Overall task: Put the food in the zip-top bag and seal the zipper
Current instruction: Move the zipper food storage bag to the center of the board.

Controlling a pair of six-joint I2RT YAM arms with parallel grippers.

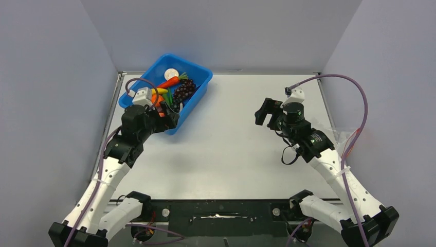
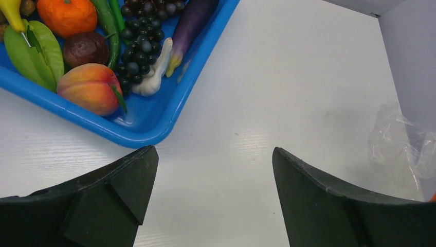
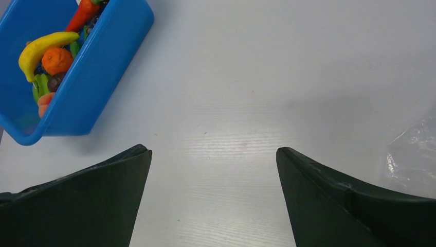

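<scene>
The food lies in a blue bin (image 1: 198,85): carrot (image 1: 169,82), dark grapes (image 1: 184,91), banana (image 3: 43,46) and orange ball (image 2: 67,15). The left wrist view also shows a peach (image 2: 90,87), a purple eggplant (image 2: 193,23) and a green piece (image 2: 36,51). The clear zip-top bag (image 1: 339,136) lies crumpled at the table's right edge; it also shows in the left wrist view (image 2: 406,146) and the right wrist view (image 3: 416,154). Its zipper is barely visible. My left gripper (image 1: 172,110) (image 2: 213,152) is open and empty at the bin's near end. My right gripper (image 1: 265,112) (image 3: 213,149) is open and empty over bare table.
A white round disc (image 1: 171,73) lies at the bin's far end. The bin sits at the table's back left corner. Grey walls close in the table on the left, back and right.
</scene>
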